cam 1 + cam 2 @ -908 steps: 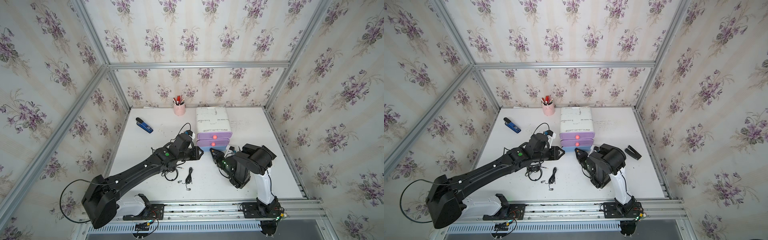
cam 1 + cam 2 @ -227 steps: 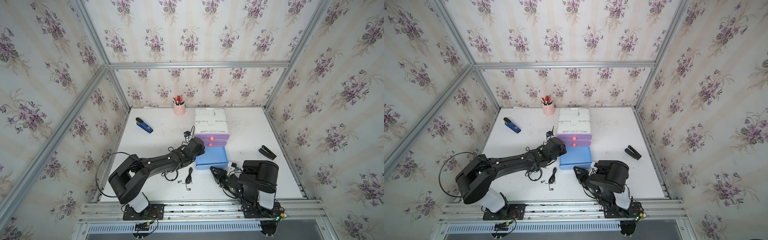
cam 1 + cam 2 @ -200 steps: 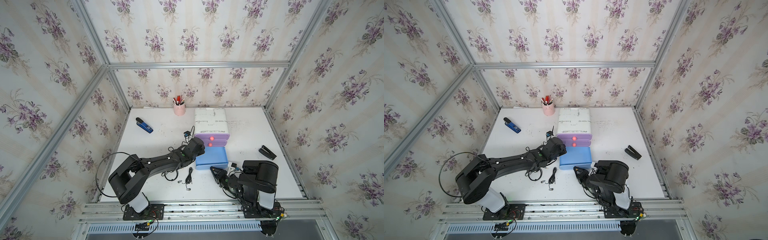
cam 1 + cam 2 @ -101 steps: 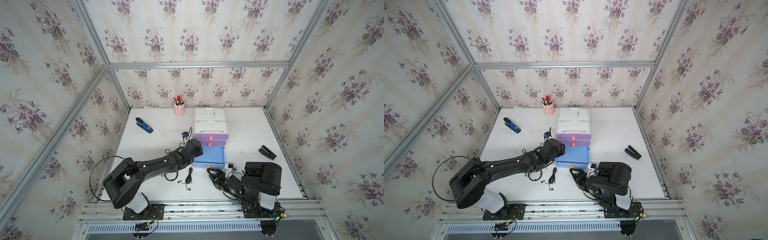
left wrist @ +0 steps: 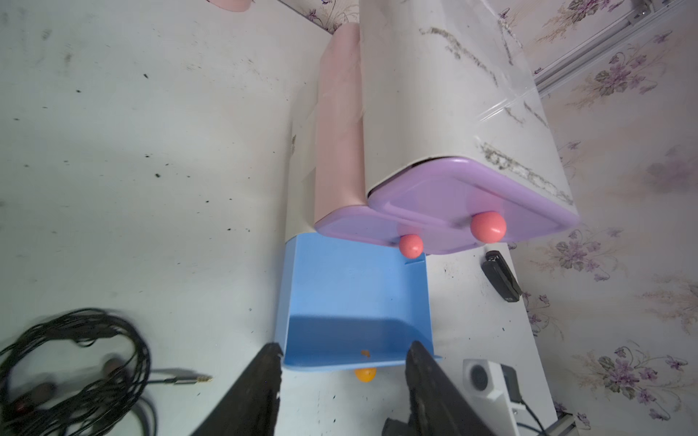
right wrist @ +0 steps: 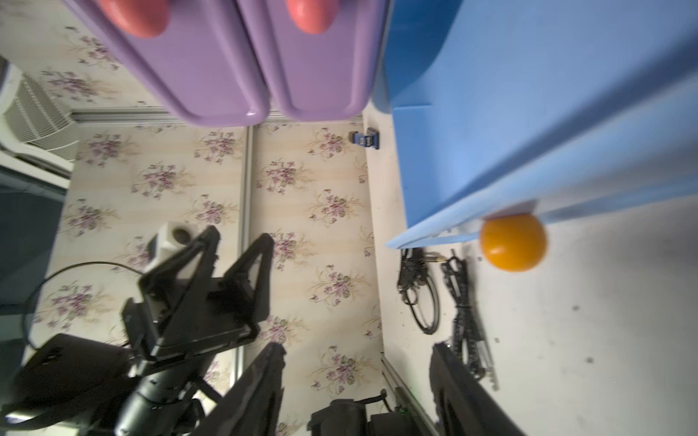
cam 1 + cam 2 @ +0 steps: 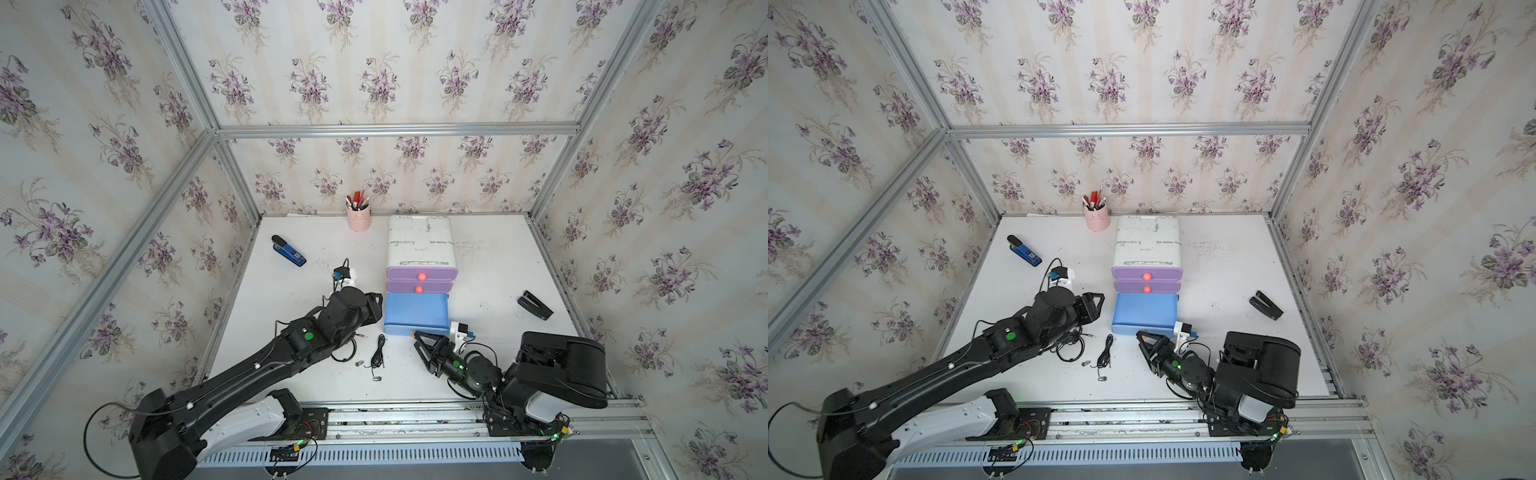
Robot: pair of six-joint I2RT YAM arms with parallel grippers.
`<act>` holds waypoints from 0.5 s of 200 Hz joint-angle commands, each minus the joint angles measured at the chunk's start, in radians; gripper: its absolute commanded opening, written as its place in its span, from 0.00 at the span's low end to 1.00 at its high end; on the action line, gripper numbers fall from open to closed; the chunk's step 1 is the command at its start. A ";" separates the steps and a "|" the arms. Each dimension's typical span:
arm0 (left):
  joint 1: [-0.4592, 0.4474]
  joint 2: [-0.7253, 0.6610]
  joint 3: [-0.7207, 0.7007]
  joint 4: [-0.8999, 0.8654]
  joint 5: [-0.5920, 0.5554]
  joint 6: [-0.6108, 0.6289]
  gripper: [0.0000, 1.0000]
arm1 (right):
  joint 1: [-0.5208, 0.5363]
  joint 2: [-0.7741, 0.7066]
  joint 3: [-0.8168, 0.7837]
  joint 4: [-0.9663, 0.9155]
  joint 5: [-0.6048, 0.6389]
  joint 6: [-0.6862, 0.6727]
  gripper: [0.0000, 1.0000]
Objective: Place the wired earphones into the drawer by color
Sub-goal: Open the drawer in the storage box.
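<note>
top views both show us the drawer unit [image 7: 419, 241] near the middle of the table [image 7: 490, 266]. it has two purple drawers [image 7: 422, 275] on top, and the blue drawer [image 7: 415, 311] at the bottom is pulled out toward the arms. we see the left gripper [image 7: 374, 301] just beside that drawer's left wall. in the left wrist view its fingers [image 5: 260, 389] stand apart with nothing between them. the right gripper [image 7: 424, 338] sits low at the drawer's front, near the orange knob [image 6: 513, 241] but clear of it. in the right wrist view its fingers [image 6: 260, 392] are spread too and hold nothing. the black earphones lie on the table outside the drawer. we see one coil [image 7: 1069, 347] partly under the left arm and one folded bundle [image 7: 1106, 351] just beside it, between the two arms. well apart from these stand a pen cup [image 7: 358, 218], a blue stapler [image 7: 289, 251] and a black stapler [image 7: 535, 305].
</note>
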 commanded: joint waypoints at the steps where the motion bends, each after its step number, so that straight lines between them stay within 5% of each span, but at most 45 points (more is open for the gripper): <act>1: 0.006 -0.057 0.052 -0.353 -0.034 0.035 0.62 | 0.003 -0.148 -0.067 -0.113 -0.039 -0.056 0.65; 18: 0.031 -0.074 0.058 -0.459 -0.004 -0.012 0.65 | 0.003 -0.391 0.055 -0.511 -0.072 -0.152 0.65; 42: 0.134 -0.071 0.017 -0.447 0.097 -0.018 0.66 | 0.004 -0.633 0.390 -1.314 -0.022 -0.433 0.65; 77: 0.300 0.131 0.071 -0.451 0.258 0.150 0.66 | 0.004 -0.718 0.606 -1.703 0.012 -0.597 0.65; 100: 0.380 0.260 0.101 -0.461 0.376 0.223 0.66 | 0.004 -0.752 0.625 -1.778 0.029 -0.607 0.65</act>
